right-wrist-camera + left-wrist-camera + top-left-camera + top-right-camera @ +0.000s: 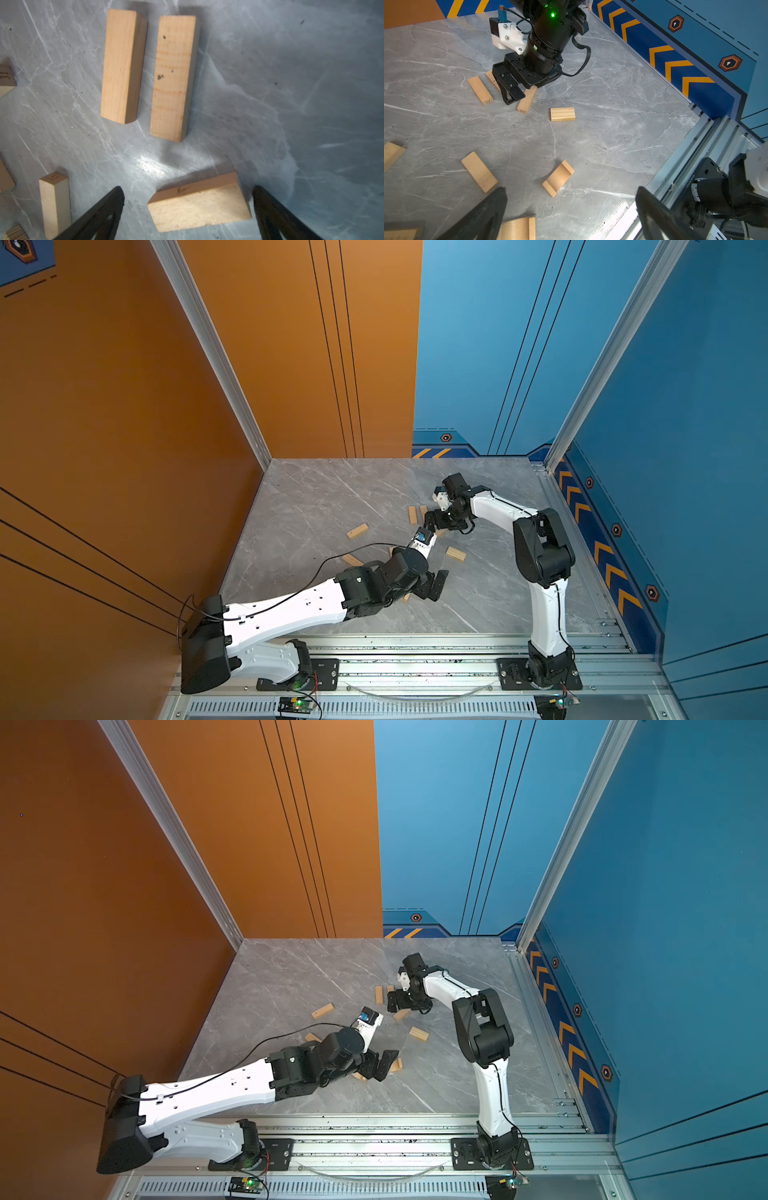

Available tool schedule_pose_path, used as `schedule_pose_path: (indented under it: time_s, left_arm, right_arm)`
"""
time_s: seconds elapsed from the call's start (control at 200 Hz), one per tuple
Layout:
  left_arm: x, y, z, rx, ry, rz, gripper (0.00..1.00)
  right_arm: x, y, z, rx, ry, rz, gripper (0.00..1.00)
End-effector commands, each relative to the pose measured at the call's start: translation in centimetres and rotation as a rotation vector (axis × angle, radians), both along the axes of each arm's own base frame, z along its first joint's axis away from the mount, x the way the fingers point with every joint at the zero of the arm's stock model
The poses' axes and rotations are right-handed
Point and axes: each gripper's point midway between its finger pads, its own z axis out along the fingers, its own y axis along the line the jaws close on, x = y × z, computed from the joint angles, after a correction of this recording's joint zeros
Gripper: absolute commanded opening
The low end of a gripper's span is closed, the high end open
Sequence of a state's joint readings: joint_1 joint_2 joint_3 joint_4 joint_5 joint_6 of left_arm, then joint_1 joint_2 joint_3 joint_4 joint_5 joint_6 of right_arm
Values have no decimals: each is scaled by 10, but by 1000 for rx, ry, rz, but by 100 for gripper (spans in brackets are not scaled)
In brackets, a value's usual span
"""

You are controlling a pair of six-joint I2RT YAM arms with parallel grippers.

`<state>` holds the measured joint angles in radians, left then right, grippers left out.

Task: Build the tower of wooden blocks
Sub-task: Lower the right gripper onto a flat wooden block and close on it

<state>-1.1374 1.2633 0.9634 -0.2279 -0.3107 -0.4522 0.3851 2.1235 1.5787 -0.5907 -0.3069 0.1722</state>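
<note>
No tower yet: the blocks lie loose on the table [332, 497], and none is stacked that I can see.

A pair of bars [173, 76] lies parallel and just apart, probably the base layer.

Right claw [188, 188]: wide open, low, and holding nothing. It straddles a third bar [198, 204] end to end. One finger is just beside one end of the bar, and there is a clear gap at the other end. The bar sits slightly skew to the closing line.

In a top view the slab [456, 553] lies at 5 o'clock of the right claw and a lone bar [358, 531] at 9 o'clock.

Left claw [570, 189]: wide open and empty, at 6 o'clock of the right claw, near a channel piece [558, 177].

Step in hand, as I judge it: pick up the third bar.
- Square the wrist to the bar before closing, or the near finger will push first and spin it.
- Centre the claw so both fingers meet the ends together.
- Close slowly and lift straight up, clear of the pair.
- Set the bar crosswise over both.
- Keep the left claw parked.
</note>
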Motion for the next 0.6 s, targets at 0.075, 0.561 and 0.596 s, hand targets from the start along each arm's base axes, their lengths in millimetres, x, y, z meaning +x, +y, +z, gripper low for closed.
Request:
schedule_pose_path:
  time_s: [0.075,0.561,0.596]
  left_arm:
    - [0,11,2,-25,-4,12,98]
    - [-11,39,2,-95,3,49,98]
    - [-11,41,3,-97,1,52,98]
  right_arm:
    - [-22,3,-11,4,67,23,97]
    - [-55,12,-7,-103,49,53,96]
    - [-54,10,-7,-127,43,46,97]
